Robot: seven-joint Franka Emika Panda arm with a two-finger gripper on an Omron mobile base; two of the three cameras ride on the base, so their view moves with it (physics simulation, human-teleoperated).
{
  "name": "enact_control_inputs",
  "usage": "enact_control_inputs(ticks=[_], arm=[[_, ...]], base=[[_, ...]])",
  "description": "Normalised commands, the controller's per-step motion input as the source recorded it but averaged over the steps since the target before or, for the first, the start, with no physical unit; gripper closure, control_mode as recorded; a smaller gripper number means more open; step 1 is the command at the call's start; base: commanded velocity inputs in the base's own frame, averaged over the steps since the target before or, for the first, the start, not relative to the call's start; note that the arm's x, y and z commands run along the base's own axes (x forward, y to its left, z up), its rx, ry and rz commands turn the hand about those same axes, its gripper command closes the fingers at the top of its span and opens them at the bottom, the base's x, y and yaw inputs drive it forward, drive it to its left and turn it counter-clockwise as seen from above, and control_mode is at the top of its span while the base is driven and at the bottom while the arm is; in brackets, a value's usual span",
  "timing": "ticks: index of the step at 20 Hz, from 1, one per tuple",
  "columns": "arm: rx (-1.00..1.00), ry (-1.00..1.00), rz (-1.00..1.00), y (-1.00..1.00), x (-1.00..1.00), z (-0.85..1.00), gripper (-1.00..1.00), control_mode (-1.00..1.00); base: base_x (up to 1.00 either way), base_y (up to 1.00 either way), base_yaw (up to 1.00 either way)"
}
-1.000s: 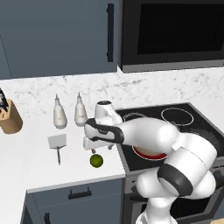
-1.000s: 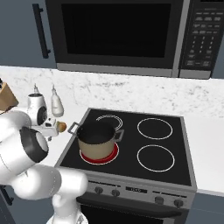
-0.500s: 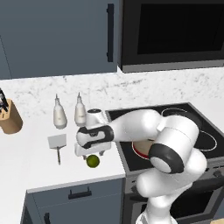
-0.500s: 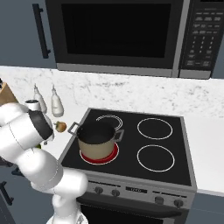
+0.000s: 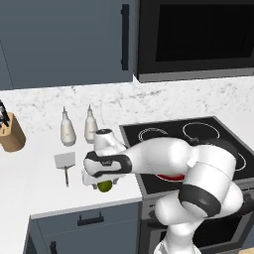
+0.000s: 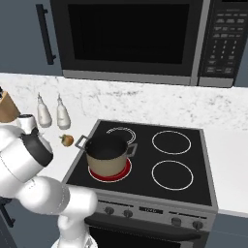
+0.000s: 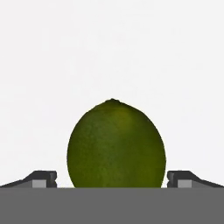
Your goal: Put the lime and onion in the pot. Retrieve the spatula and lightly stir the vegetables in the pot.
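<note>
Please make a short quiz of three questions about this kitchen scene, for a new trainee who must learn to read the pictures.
1. True or false: the lime is already inside the pot.
2. Where does the spatula lie? A) on the stove B) on the white counter, left of the lime C) inside the pot
3. Fill the gap: in the hand view, the two fingers stand on either side of the ____, with a gap on each side.

Key
1. False. The lime rests on the counter under the gripper; the pot looks empty.
2. B
3. lime. The fingers are apart and do not yet touch it.
</note>
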Motion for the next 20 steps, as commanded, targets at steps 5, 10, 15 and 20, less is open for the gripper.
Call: enact_control_inputs(ticks=[5,10,15,20], arm=[[0.00,-0.03,-0.04,-0.02,-0.17,-0.26,-1.00,-1.00],[-0.02,-0.07,-0.01,0.01,0.04,-0.12,1.00,-1.00],[-0.01,-0.07,0.00,0.01,0.26,0.00,1.00,-1.00],[0.00,-0.18,0.00,-0.13,-0.22,0.66,1.00,-1.00]], base=[[0.00,0.00,0.00],[0.00,0.00,0.00],[0.00,0.00,0.00],[0.00,0.00,0.00]])
